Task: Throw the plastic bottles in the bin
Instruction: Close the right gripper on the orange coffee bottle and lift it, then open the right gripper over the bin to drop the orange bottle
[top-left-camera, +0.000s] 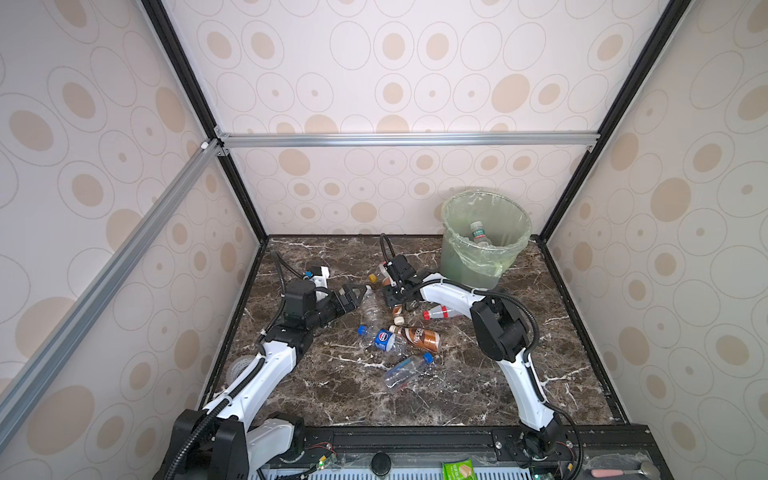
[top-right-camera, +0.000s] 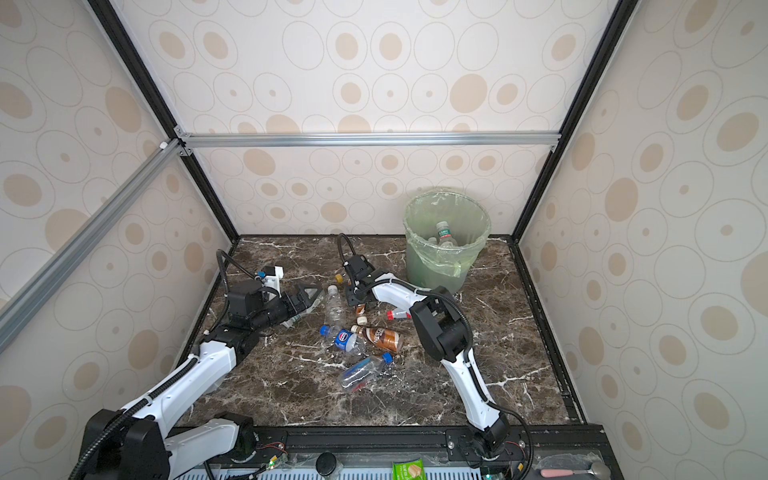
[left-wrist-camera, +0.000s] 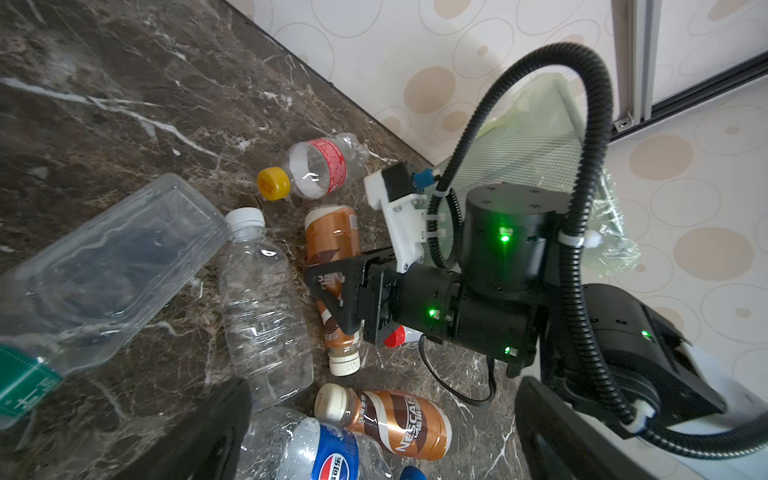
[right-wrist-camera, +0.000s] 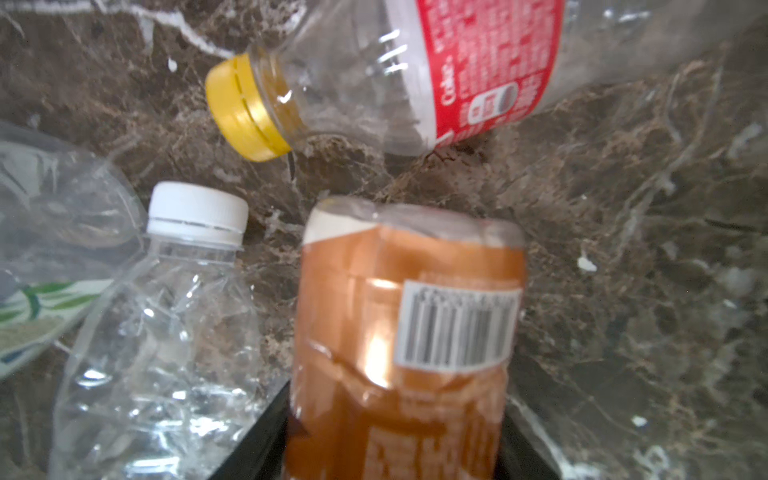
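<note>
Brown-wrapped bottle (right-wrist-camera: 407, 316) lies mid-frame on the table (top-left-camera: 457, 395) in both top views. Right gripper (right-wrist-camera: 395, 449) seemingly pinches it; left gripper (top-left-camera: 358, 297) is spread. Risk: crumpled wall yields, bottle slips short of the bin (top-left-camera: 465, 266), upper right.

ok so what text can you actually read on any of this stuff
"NESCAFE": brown-wrapped plastic bottle beside the blue-labelled clear plastic bottle.
"Coke": red label of the clear yellow-capped plastic bottle.
Too blurred: digits of the barcode on the second brown-wrapped plastic bottle; the red label's small print; the blue label's characters.
</note>
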